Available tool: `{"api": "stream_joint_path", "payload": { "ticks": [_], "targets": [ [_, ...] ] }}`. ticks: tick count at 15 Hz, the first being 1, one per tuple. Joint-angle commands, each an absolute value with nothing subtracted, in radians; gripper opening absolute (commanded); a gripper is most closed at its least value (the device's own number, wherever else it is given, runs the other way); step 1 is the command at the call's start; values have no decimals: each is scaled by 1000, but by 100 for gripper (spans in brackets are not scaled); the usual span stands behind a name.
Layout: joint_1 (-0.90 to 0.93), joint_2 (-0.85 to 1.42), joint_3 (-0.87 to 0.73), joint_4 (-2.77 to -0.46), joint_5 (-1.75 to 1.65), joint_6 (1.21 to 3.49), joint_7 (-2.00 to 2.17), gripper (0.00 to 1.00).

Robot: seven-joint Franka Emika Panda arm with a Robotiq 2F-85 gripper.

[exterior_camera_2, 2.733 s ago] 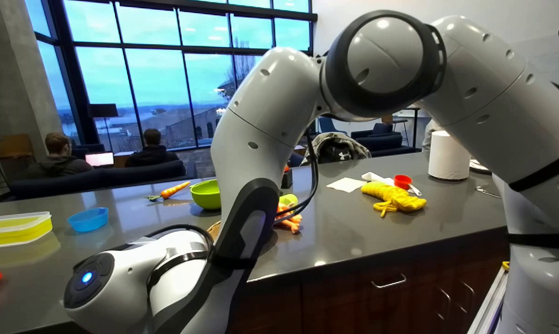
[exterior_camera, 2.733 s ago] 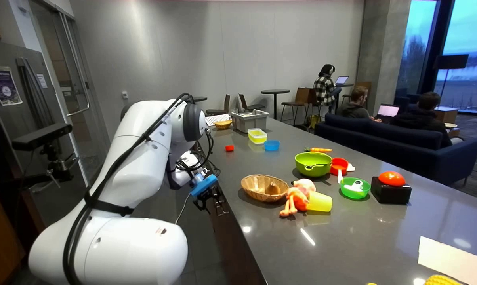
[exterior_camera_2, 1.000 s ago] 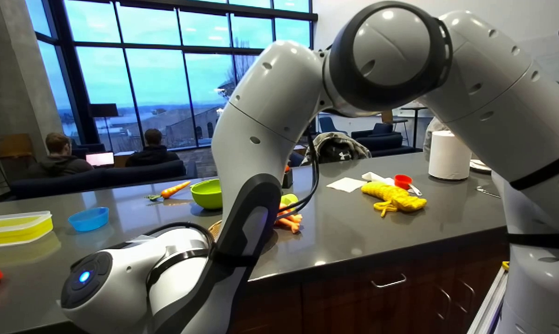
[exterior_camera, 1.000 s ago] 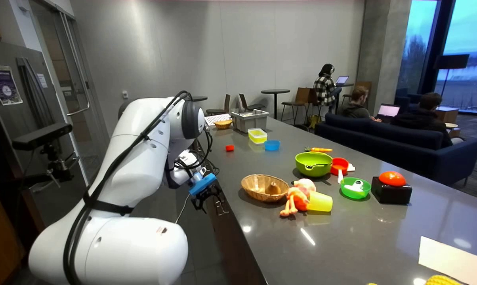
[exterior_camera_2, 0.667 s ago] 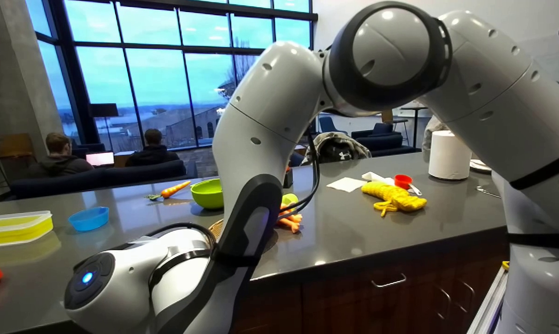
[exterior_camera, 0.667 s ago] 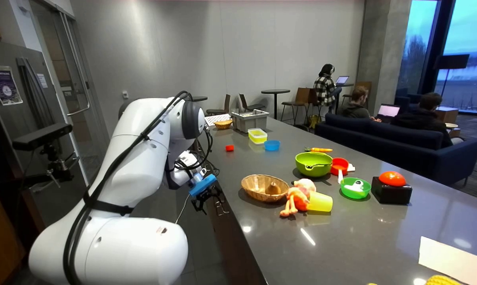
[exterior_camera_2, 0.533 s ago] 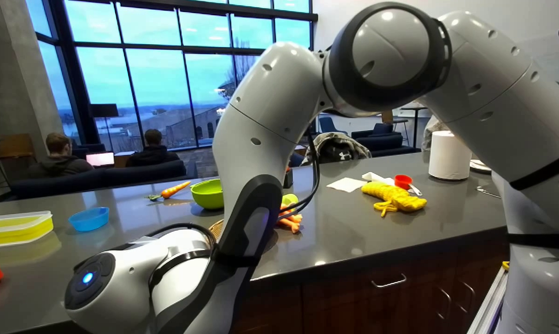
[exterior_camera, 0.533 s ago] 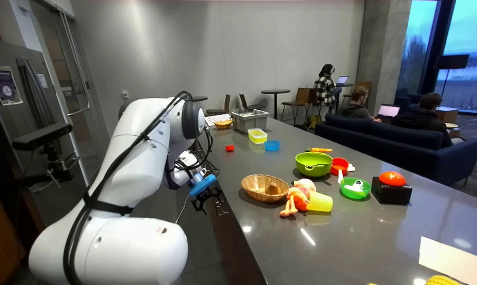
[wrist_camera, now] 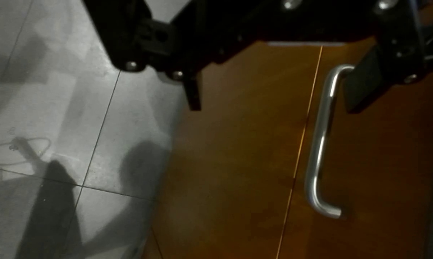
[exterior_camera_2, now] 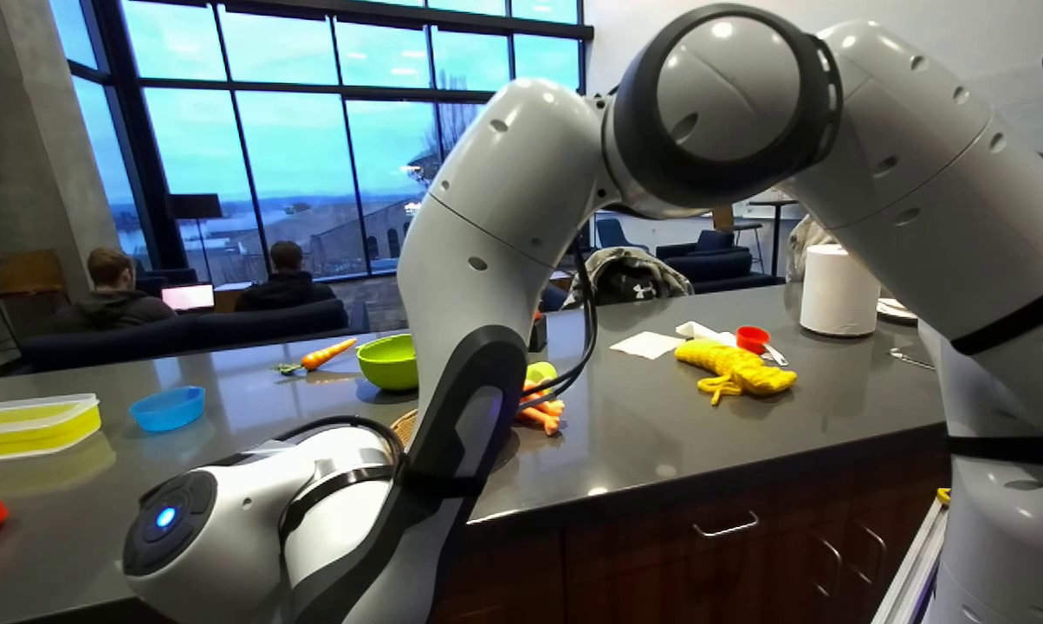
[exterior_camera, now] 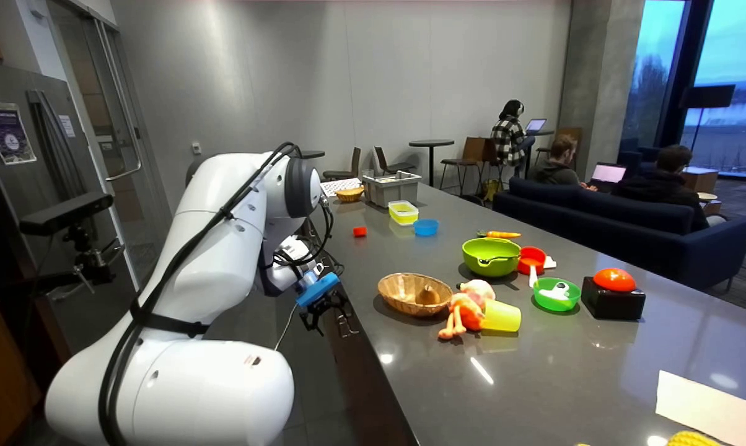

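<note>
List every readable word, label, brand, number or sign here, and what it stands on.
No words or numbers are legible.
Poster on the fridge: too blurred to read.
Smaller notice on the fridge: too small to read.
Dark fabric: white emblem, possibly Under Armour's; no lettering legible.
Pinkish laptop screen: too small to read.

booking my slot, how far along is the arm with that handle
Looks done: the fingers are open, near the metal handle. In hand, seemingly: the reach; one finger overlaps the handle in the wrist view, contact unclear. Left, probably: a grip, since nothing is held, and any pull, since the wooden front looks shut.
</note>
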State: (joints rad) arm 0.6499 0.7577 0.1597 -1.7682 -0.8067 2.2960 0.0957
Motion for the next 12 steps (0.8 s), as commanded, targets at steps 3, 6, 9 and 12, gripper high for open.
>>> {"api": "stream_joint_path", "payload": {
  "ticks": [3,6,9,12],
  "targets": [
    [627,758,185,-1759,-765,2263,40,100],
    [640,752,206,-1766,-749,2225,36,100],
    [661,758,193,-1761,-768,2218,61,100],
    [685,752,177,-1759,-798,2204,106,100]
  ]
}}
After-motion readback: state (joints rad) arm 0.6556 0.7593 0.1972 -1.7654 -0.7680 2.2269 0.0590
